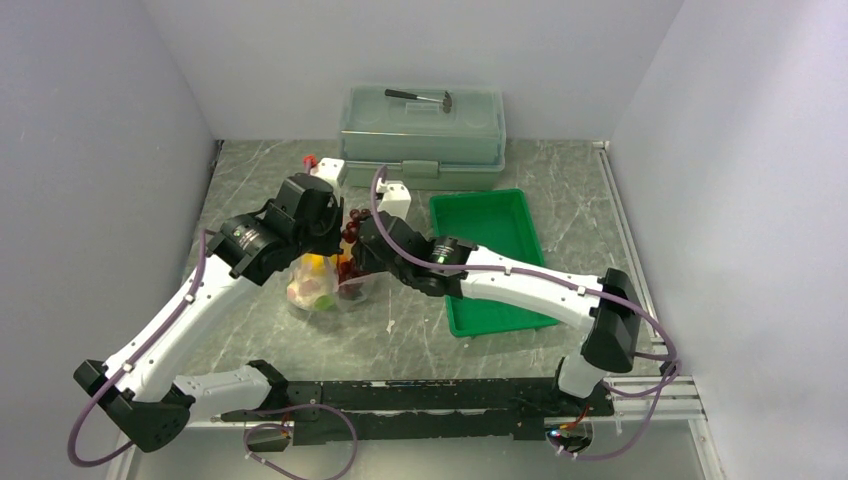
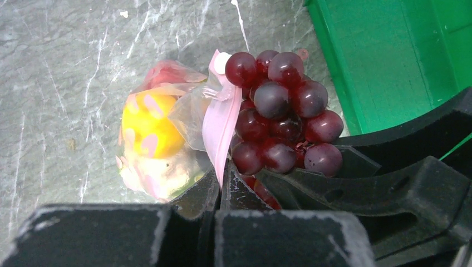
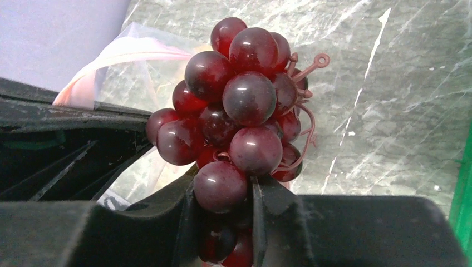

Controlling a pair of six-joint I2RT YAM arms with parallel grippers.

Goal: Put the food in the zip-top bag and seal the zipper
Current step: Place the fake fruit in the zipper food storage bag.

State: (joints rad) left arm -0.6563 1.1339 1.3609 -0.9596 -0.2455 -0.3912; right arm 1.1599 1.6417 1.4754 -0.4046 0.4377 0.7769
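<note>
Grapes: dark red bunch with a curled plastic stem, lifted off the bench near its middle and touching the bag's pink zipper strip; we cannot tell whether any berry sits inside the mouth
Right fingers: narrow, clamped on the lower berries of the bunch, which stands up above them in our right wrist view
Zip-top bag: clear film with pale pink marks, resting on the bench a little left of its middle, mouth raised; a yellow piece of food and some paler pieces lie inside
Left fingers: nearly together, pinching the pink strip at the bag's mouth; we see the strip run down between them
Green tray: on the bench toward the right edge, beside the right arm, apart from the bag
Toolbox: grey-green, lid shut, against the far edge of the bench
Hammer: lying on the toolbox lid
</note>
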